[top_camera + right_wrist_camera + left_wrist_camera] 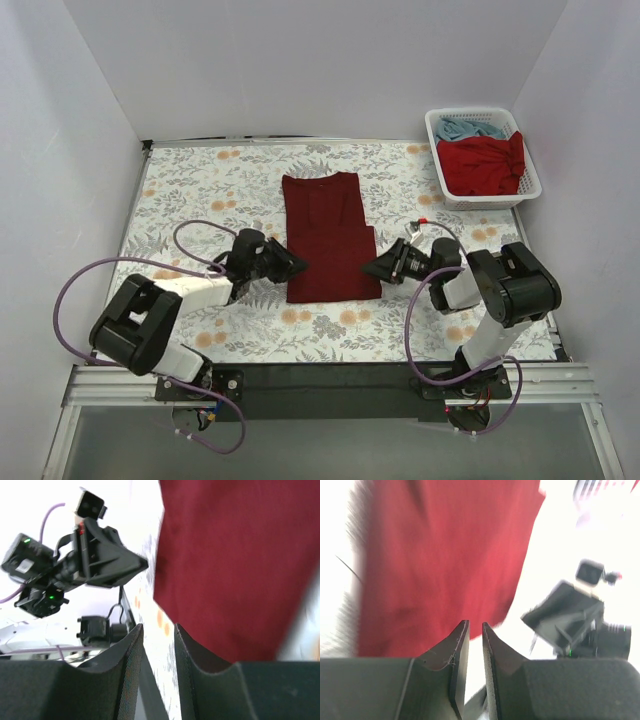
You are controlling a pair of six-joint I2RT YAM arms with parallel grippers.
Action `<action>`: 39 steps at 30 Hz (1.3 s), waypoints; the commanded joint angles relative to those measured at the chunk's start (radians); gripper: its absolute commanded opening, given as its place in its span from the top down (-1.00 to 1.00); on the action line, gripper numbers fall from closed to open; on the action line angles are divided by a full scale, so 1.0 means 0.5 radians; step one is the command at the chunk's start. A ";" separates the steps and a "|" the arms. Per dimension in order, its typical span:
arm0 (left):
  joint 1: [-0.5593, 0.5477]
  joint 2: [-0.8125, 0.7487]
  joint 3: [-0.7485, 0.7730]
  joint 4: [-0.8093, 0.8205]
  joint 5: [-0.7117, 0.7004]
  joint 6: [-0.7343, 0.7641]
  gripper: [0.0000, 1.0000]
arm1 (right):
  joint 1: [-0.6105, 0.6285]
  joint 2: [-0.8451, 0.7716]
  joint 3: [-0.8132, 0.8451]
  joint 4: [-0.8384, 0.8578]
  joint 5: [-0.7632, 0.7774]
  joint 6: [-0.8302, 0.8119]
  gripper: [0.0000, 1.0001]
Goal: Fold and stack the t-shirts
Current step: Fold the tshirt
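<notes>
The dark maroon t-shirt lies folded into a long strip in the middle of the floral table cloth. My left gripper is low at the shirt's near left corner, its jaws a narrow gap apart and empty. My right gripper is low at the near right corner, open and empty. The maroon cloth fills part of the left wrist view and the right wrist view. The red t-shirt and the light blue t-shirt lie in the basket.
The white lattice basket stands at the far right corner. White walls close in the table on three sides. The arms' base rail runs along the near edge. Each wrist view shows the other gripper.
</notes>
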 commanded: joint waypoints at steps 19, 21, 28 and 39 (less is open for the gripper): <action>0.603 0.760 0.304 0.310 0.235 0.011 0.69 | -0.023 0.775 0.999 -0.214 0.432 -0.026 0.24; 0.619 0.770 0.270 0.325 0.253 -0.013 0.69 | -0.023 0.827 0.994 -0.220 0.420 -0.029 0.25; 0.625 0.464 0.325 0.130 0.216 0.133 0.64 | -0.029 0.607 0.929 -0.342 0.355 -0.114 0.27; 0.398 -0.187 0.619 -0.998 -0.274 0.723 0.25 | 0.014 -0.323 0.981 -2.071 0.750 -1.102 0.15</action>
